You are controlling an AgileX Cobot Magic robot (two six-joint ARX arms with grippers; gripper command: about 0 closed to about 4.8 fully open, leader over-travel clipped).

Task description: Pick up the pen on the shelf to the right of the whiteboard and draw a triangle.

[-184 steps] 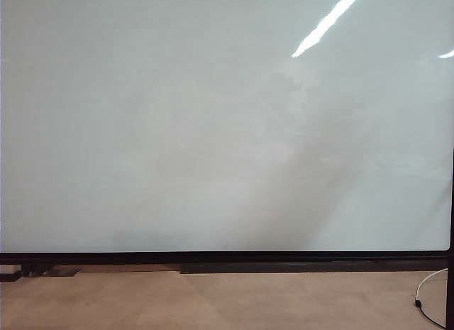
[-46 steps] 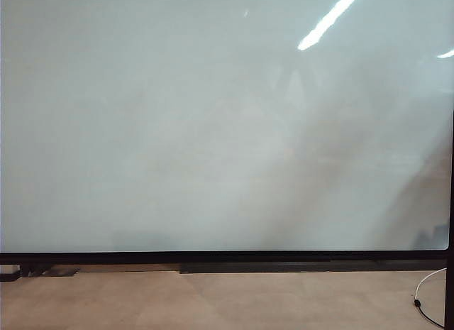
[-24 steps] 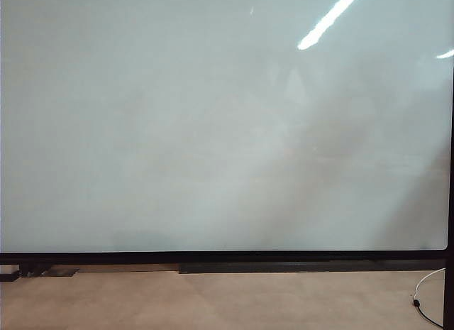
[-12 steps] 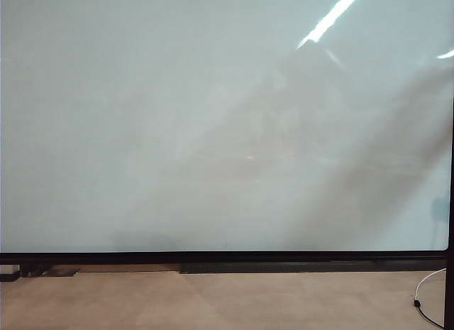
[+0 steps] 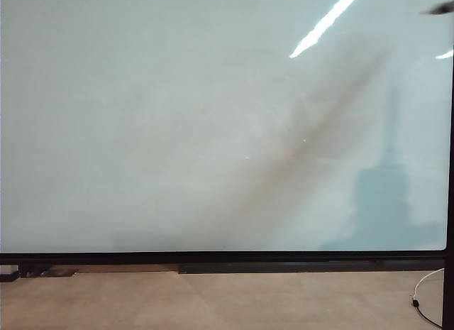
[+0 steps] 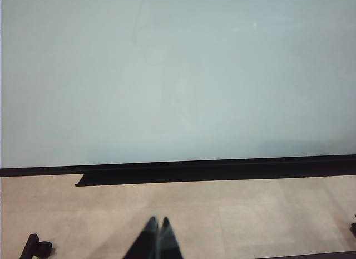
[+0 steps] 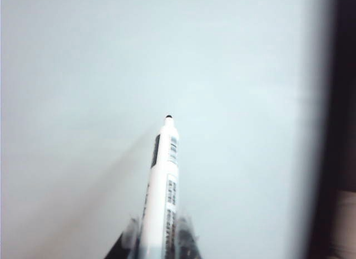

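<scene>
A pale beige floor [image 5: 213,301] is seen below one very large glossy whiteboard [image 5: 177,131], which fills most of the exterior view and is edged by a thin black frame along its lower and right sides. Two bright streaks of reflected ceiling light are counted near the upper right of the board, with one small bright dot at the top edge. No drawn line can be made out anywhere on the board's surface (only soft grey shadows cross it). One thin white cable [image 5: 429,291] is laid on the floor at the lower right corner. In the exterior view a small dark blurred shape at the top right edge cannot be identified. One pen [image 7: 161,186] is shown in the right wrist view, white with a black tip and a printed label, clamped between the two fingers of the right gripper [image 7: 157,236] and pointed at the board near its black right frame; whether the tip touches the surface cannot be told. The left gripper [image 6: 157,228] is seen in the left wrist view low over the floor, facing the board's lower frame, its two dark fingertips pressed together and nothing held between them.
</scene>
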